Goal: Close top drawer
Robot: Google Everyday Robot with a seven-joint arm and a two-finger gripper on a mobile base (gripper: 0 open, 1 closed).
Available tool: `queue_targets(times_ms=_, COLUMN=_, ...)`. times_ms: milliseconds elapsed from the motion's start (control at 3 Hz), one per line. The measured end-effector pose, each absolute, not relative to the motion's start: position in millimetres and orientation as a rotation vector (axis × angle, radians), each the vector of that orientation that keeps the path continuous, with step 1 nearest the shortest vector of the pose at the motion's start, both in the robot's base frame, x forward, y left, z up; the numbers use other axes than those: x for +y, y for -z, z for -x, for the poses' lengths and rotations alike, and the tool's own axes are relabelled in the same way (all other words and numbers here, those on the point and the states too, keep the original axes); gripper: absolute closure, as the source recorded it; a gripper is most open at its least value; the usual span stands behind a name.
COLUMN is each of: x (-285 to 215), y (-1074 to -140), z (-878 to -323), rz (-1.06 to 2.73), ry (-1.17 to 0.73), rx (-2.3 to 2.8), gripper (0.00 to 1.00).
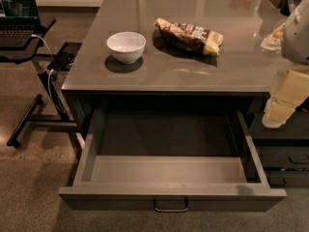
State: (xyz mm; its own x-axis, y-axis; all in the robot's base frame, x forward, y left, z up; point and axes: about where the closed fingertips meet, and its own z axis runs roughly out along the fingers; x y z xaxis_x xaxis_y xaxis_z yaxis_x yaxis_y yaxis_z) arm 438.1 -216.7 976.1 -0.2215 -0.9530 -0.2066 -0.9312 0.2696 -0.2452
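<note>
Top drawer [171, 192] at 6 o'clock, pulled fully out from under the table [193, 69]; bar handle [170, 207] centred on its front. Closing apparently not yet begun. Gripper [282, 103] at 3 o'clock, off the drawer's right side, well apart from the handle; wide open. Next, probably: down to the front panel, then a straight push toward 12 o'clock. Bowl [126, 46] and snack bag [189, 35] on top.
</note>
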Motion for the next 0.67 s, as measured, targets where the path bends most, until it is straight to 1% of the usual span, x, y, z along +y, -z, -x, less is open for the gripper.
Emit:
queue_targets(times_ms=333, x=-216.7, y=-976.1, z=-438.1, rz=1.725, ry=0.098, rx=2.232, gripper=0.00)
queue_targets(times_ms=667, x=-216.3, y=-975.2, z=-434.5, rz=1.717, ry=0.104, rx=2.229, gripper=0.12)
